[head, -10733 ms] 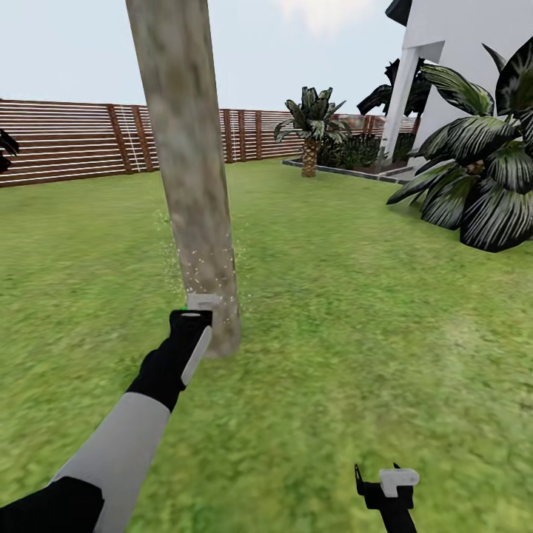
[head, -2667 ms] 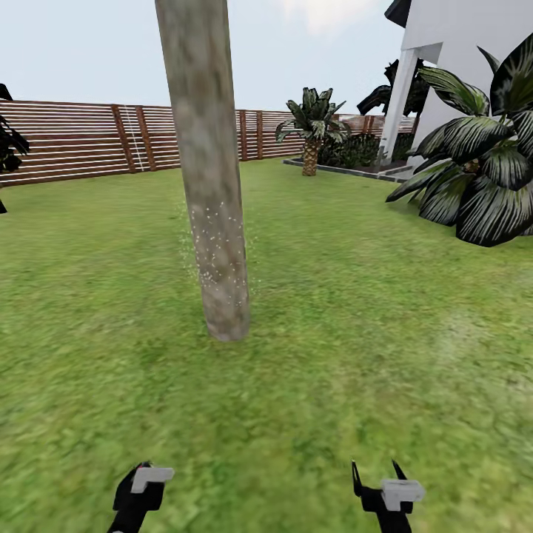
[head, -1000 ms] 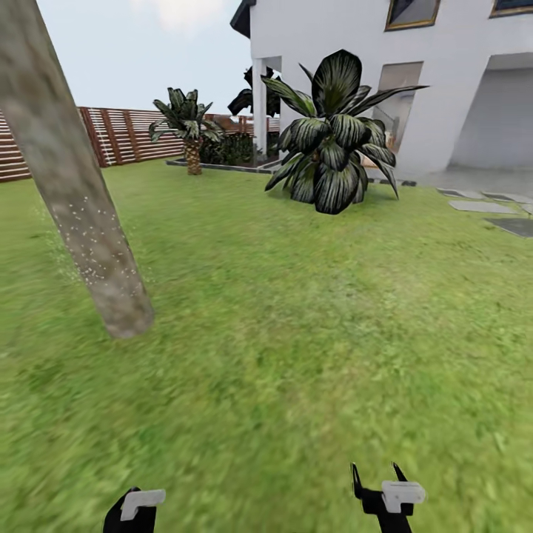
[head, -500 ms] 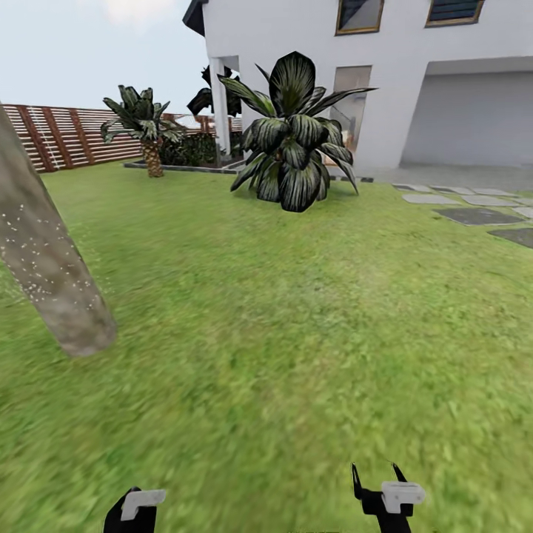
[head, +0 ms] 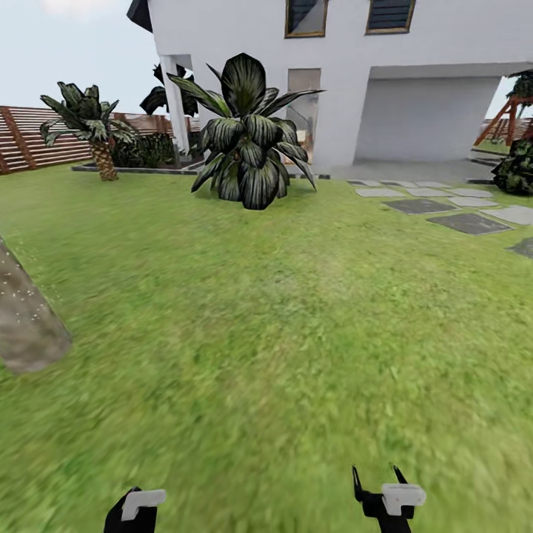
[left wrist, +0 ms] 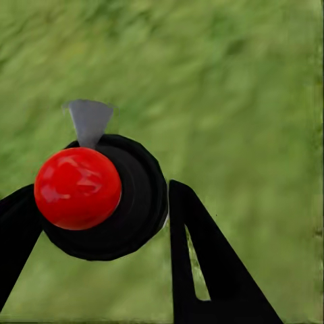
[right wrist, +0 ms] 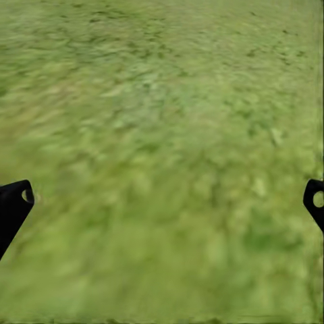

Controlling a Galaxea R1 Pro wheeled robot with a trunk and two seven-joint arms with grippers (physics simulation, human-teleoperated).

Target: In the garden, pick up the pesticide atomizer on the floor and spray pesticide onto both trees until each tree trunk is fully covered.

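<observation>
Low at my left, my left gripper [head: 132,512] is shut on the pesticide atomizer [head: 143,500]. In the left wrist view the atomizer [left wrist: 77,187] is a dark round bottle with a red cap and a grey nozzle, held between the black fingers [left wrist: 196,250] of the left gripper [left wrist: 101,226] above grass. One tree trunk [head: 26,329], mottled grey-brown with white specks of pesticide on it, leans in at the head view's left edge. My right gripper [head: 379,477] is open and holds nothing. Its right gripper [right wrist: 165,202] fingertips stand wide apart over the floor [right wrist: 169,135].
A broad-leaf bush [head: 248,144] and a short palm [head: 92,122] stand ahead on the lawn before a white house [head: 414,89]. Grey stepping stones [head: 444,211] lie at the right. A slat fence [head: 29,137] runs at the far left, a dark bush [head: 518,159] at the far right.
The left arm, earlier stretched out with the atomizer at the trunk, is drawn back low. The view has swung right: the trunk slid to the left edge, house and stones came in.
</observation>
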